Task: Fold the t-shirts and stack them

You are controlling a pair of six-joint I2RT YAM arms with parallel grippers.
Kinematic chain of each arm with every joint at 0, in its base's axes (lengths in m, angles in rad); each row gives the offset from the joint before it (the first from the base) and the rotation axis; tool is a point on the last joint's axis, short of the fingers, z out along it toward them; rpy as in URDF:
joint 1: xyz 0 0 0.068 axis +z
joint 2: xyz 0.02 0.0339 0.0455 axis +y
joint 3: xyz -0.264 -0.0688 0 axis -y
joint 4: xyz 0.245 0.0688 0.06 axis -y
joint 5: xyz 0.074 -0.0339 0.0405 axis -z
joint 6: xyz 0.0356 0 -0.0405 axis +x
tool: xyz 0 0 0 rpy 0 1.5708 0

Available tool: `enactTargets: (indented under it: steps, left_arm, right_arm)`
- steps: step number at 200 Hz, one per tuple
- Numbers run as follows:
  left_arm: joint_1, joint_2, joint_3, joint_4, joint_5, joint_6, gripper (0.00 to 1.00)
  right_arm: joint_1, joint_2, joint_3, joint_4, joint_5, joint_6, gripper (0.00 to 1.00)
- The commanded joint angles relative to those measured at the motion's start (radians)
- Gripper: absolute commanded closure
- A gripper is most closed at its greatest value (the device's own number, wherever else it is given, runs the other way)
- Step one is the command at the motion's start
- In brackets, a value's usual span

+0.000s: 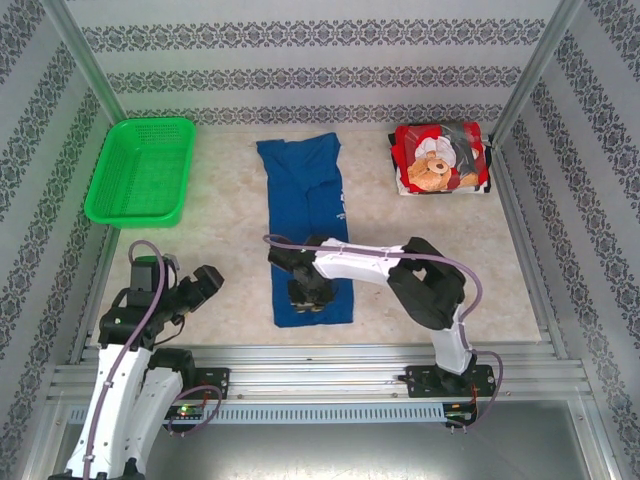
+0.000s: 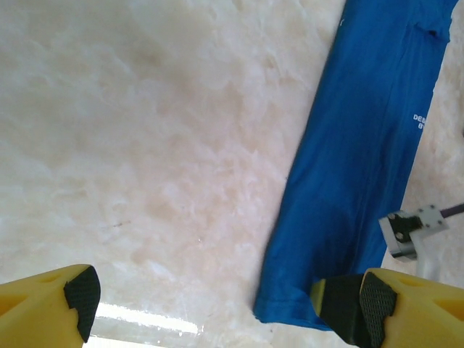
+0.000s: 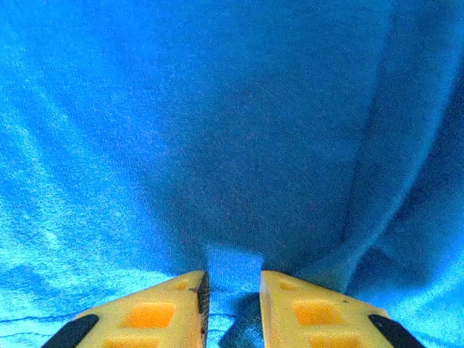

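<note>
the table is a pale beige, marble-patterned top, glossy enough to catch a bright streak near its front edge in the left wrist view. patterned wallpaper in grey damask bands closes it in on three sides, with slanting silver metal posts at the far corners and a ribbed aluminium rail along the near edge.

the royal blue cloth t-shirt lies flat in the middle of the table, folded into a long narrow strip running near to far. the red cloth t-shirt with a teddy-bear print sits folded at the far right. a green plastic mesh basket rests at the far left.

the right gripper is down on the near end of the blue strip; in its wrist view the yellow fingers stand close together, with a small gap between them over the blue cloth.

the left gripper hangs over bare table at the near left, jaws wide apart, holding nothing, with the strip's near corner just beside one finger.
</note>
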Motion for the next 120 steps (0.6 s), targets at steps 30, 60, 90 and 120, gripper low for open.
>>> enactTargets:
  steps: [30,60,90,120]
  left_arm:
    - [-0.121,0.031,-0.072,0.106,0.065,-0.093,0.07]
    - [-0.307,0.078,-0.139,0.204,0.054,-0.214,0.07]
    - [-0.496,0.160,-0.245,0.482,0.082,-0.402,0.14]
    - [-0.679,0.442,-0.222,0.697,0.047,-0.457,0.24]
  right_arm:
    - [0.013,-0.277,-0.191,0.022,0.096,0.113,0.59]
    - [-0.025,-0.446,-0.334,0.019,0.122,0.122,0.53]
    - [-0.098,-0.591,-0.561,0.171,0.045,0.117,0.51]
    - [-0.179,-0.710,-0.737,0.327,-0.011,0.131,0.51]
